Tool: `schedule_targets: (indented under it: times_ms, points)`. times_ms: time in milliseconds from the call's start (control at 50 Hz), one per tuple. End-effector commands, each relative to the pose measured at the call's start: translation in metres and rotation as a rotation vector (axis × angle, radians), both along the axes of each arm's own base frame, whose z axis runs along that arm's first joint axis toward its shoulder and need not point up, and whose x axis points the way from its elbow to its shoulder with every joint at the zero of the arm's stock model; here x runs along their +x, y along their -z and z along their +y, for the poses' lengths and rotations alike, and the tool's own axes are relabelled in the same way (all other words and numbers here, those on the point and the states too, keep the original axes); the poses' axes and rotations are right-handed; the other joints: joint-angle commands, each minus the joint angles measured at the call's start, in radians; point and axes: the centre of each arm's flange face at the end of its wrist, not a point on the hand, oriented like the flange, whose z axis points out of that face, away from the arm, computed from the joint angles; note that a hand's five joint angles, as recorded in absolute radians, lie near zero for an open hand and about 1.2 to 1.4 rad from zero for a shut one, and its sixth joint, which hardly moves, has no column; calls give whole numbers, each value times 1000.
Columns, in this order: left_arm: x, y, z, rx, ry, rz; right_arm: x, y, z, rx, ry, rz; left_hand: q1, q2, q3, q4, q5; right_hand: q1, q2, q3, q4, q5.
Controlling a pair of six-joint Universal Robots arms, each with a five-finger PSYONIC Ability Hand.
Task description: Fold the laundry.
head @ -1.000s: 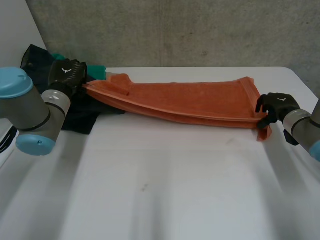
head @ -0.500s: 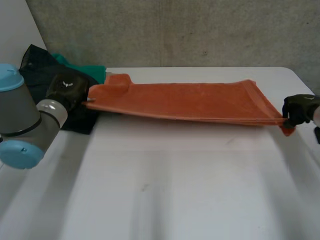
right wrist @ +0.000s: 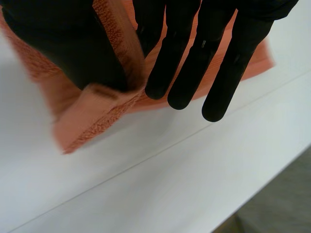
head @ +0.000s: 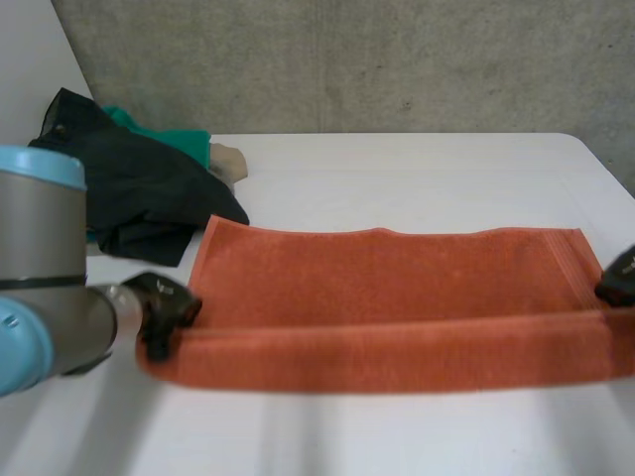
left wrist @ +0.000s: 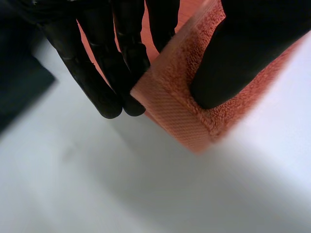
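An orange towel lies stretched across the white table, its near long edge lifted between my two hands. My left hand pinches the towel's near left corner between thumb and straight fingers. My right hand pinches the near right corner the same way, thumb over the cloth and fingers behind it. The far edge of the towel rests flat on the table.
A heap of dark and green laundry with a bit of tan cloth lies at the table's far left. The table's right edge is close under my right hand. A concrete wall stands behind the table.
Both hands have pulled the towel from the far part of the table toward the near edge, and it has spread out wider. The right hand's fingers closed on the corner.
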Motion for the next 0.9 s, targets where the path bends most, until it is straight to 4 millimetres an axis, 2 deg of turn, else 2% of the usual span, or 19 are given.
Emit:
schedule_targets:
  times_ms: [20,140,240,400,540,580,640,660,720,740,800,820,900]
  points:
    - [-28,-10,-59,-214,-35,121,16,8,-45,-251,-43,-17,245,199,207,200,229,247,216,211,199,216]
    - [-47,-3,-99,-321,-47,158,23,17,-88,-475,-62,-72,245,199,207,200,229,247,216,211,199,216]
    - [-60,2,-119,-374,-44,177,28,30,-113,-579,-63,-129,245,199,207,200,229,247,216,211,199,216]
    - [-78,11,-135,-443,-48,173,36,57,-135,-626,-41,-224,245,199,207,200,229,247,216,211,199,216]
    - [-82,14,-143,-495,-43,145,40,62,-143,-647,-17,-303,245,199,207,200,229,247,216,211,199,216]
    - [-85,15,-144,-511,-25,146,42,62,-143,-648,-13,-323,245,199,207,200,229,33,3,-3,-14,2]
    - [-90,16,-145,-540,-3,150,47,63,-144,-648,6,-354,-679,-725,-717,-724,-695,-787,-817,-823,-834,-818]
    - [-92,13,-145,-556,-3,156,46,62,-144,-646,23,-364,-977,-1023,-1015,-1021,-992,-975,-1005,-1011,-1022,-1006]
    - [-93,-1,-142,-584,-19,174,40,41,-143,-666,80,-384,-977,-1023,-1015,-1021,-992,-975,-1005,-1011,-1022,-1006]
    - [-93,-5,-141,-587,-25,180,34,28,-140,-659,122,-408,-977,-1023,-1015,-1021,-992,-975,-1005,-1011,-1022,-1006]
    - [-90,-25,-133,-598,-44,213,25,8,-129,-608,193,-466,-977,-1023,-1015,-1021,-992,-975,-1005,-1011,-1022,-1006]
    - [-89,-34,-128,-596,-50,236,19,-4,-117,-543,233,-513,-977,-1023,-1015,-1021,-992,-975,-1005,-1011,-1022,-1006]
    - [-86,-53,-111,-581,-56,297,9,-16,-90,-360,267,-577,-977,-1023,-1015,-1021,-992,-975,-1005,-1011,-1022,-1006]
